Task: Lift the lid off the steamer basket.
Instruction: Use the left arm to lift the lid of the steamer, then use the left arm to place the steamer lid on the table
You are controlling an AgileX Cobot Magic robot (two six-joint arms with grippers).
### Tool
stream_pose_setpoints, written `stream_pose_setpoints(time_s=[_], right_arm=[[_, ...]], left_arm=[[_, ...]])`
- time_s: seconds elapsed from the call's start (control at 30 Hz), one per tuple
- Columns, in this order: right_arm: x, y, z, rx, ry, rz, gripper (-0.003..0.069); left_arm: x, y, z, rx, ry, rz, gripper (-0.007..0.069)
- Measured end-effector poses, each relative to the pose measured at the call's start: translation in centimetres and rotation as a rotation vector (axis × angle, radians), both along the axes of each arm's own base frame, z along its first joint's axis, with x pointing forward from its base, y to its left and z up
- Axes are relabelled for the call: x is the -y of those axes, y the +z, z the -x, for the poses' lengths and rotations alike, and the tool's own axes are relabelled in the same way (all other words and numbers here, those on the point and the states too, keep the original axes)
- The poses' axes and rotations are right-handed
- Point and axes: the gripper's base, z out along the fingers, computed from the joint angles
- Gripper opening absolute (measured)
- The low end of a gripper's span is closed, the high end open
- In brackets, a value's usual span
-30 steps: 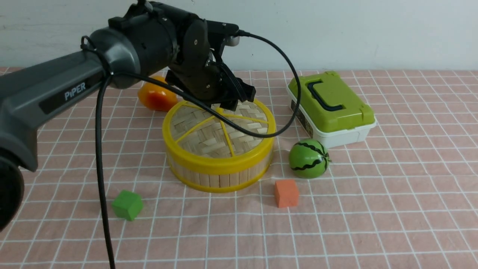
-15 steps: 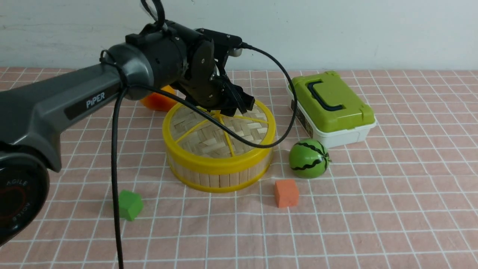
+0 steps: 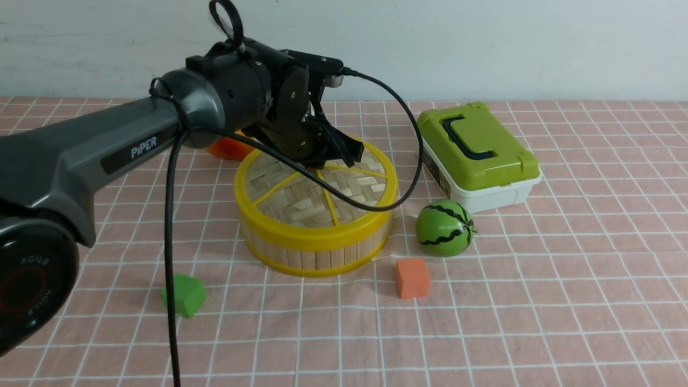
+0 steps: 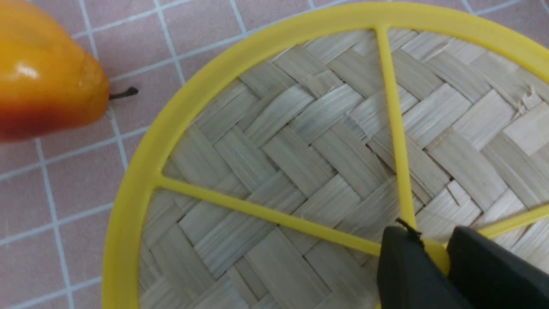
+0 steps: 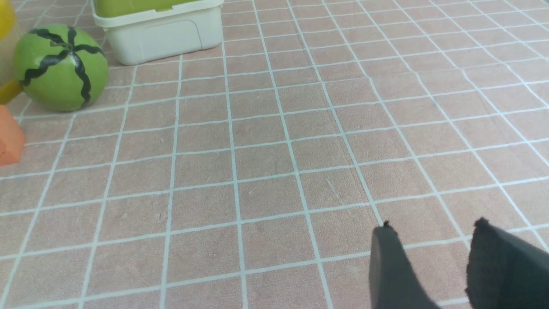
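1. Where the left arm reaches across the table, the left gripper [image 3: 322, 160] sits low over the middle of the lid [image 3: 301, 196], pointing downward.
2. Left wrist view: the two black fingers [image 4: 403, 270] stand close together, one on each side of the yellow centre knob [image 4: 436, 256], and both touch it. The pincer is narrowly parted and closed on the knob, with nothing else held.
3. The lid lies flat on the steamer basket [image 3: 317, 252], its yellow rim seated on the basket's top edge.
4. The basket stands upright on the pink checked cloth [image 3: 537, 301], near the middle of the table.
5. The right gripper [image 5: 437, 274] shows in its own wrist view only. Its fingers are apart with bare cloth between them, and it grips nothing.
6. Surroundings:
   - An orange pear [image 3: 228, 148] lies behind the basket on the left, near the rim but apart from it.
   - A striped green melon [image 3: 445, 228] sits just right of the basket.
   - An orange block [image 3: 412, 278] lies in front of the melon.
   - A green block [image 3: 185, 294] lies front-left of the basket.
   - A white box with a green lid [image 3: 478, 156] stands behind and to the right.
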Motion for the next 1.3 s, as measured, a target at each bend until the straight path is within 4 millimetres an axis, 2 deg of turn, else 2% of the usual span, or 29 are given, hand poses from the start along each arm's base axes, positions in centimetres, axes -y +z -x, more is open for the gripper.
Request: stream_pose_setpoints(time_s=[0.1, 0.17, 0.23, 0.3, 0.33, 0.4, 0.47, 0.5, 0.53, 0.6, 0.67, 0.7, 0.73, 0.77, 0.8, 0.83, 0.93, 1.13, 1.23, 1.3], right_arm=[[0.0, 0.0, 0.0, 0.0, 0.0, 0.0, 0.0241], [0.0, 0.0, 0.0, 0.0, 0.0, 0.0, 0.0241], [0.0, 0.0, 0.0, 0.0, 0.0, 0.0, 0.0241], [0.0, 0.0, 0.0, 0.0, 0.0, 0.0, 0.0241], [0.0, 0.0, 0.0, 0.0, 0.0, 0.0, 0.0241], [0.0, 0.0, 0.0, 0.0, 0.0, 0.0, 0.0241], [0.0, 0.0, 0.0, 0.0, 0.0, 0.0, 0.0241], [0.0, 0.0, 0.0, 0.0, 0.0, 0.0, 0.0241], [0.0, 0.0, 0.0, 0.0, 0.0, 0.0, 0.0241], [0.0, 0.0, 0.0, 0.0, 0.0, 0.0, 0.0241], [0.0, 0.0, 0.0, 0.0, 0.0, 0.0, 0.0241], [0.0, 0.0, 0.0, 0.0, 0.0, 0.0, 0.0241], [0.0, 0.0, 0.0, 0.0, 0.0, 0.0, 0.0241], [0.0, 0.0, 0.0, 0.0, 0.0, 0.0, 0.0241], [0.0, 0.0, 0.0, 0.0, 0.0, 0.0, 0.0241], [0.0, 0.0, 0.0, 0.0, 0.0, 0.0, 0.0241], [0.0, 0.0, 0.0, 0.0, 0.0, 0.0, 0.0241], [0.0, 0.0, 0.0, 0.0, 0.0, 0.0, 0.0241], [0.0, 0.0, 0.0, 0.0, 0.0, 0.0, 0.0241], [0.0, 0.0, 0.0, 0.0, 0.0, 0.0, 0.0241]], left_arm=[[-0.1, 0.7, 0.3, 0.0, 0.029, 0.029, 0.0102], [-0.4, 2.0, 0.7, 0.02, 0.034, 0.044, 0.0102], [-0.8, 4.4, 1.4, 0.067, 0.034, 0.054, 0.0102], [-1.8, 8.1, 2.7, 0.147, 0.033, 0.039, 0.0102], [-2.1, 8.9, 3.0, 0.162, 0.035, 0.036, 0.0102], [-4.1, 12.3, 4.6, 0.209, 0.074, 0.017, 0.0102], [-6.9, 14.7, 5.6, 0.234, 0.142, 0.003, 0.0102], [-7.1, 14.9, 5.7, 0.236, 0.149, 0.004, 0.0102], [-8.7, 15.4, 5.9, 0.24, 0.192, 0.0, 0.0102], [-11.3, 14.7, 5.7, 0.217, 0.273, -0.007, 0.0102], [-12.7, 13.5, 5.3, 0.186, 0.317, -0.014, 0.0102], [-14.5, 11.1, 4.6, 0.145, 0.368, -0.026, 0.0102], [-14.5, 10.7, 4.5, 0.138, 0.369, -0.026, 0.0102], [-16.0, 8.1, 3.9, 0.102, 0.407, -0.031, 0.0102], [-16.3, 7.4, 3.7, 0.092, 0.416, -0.032, 0.0102], [-17.5, 4.4, 3.0, 0.056, 0.449, -0.029, 0.0102], [-19.1, -0.3, 1.7, -0.015, 0.514, -0.012, 0.0102], [-19.1, -3.6, 0.2, -0.028, 0.507, 0.006, 0.0102], [-18.9, -4.0, 0.0, -0.019, 0.496, 0.013, 0.0104], [-18.7, -4.0, -0.1, -0.013, 0.491, 0.016, 0.0132]])
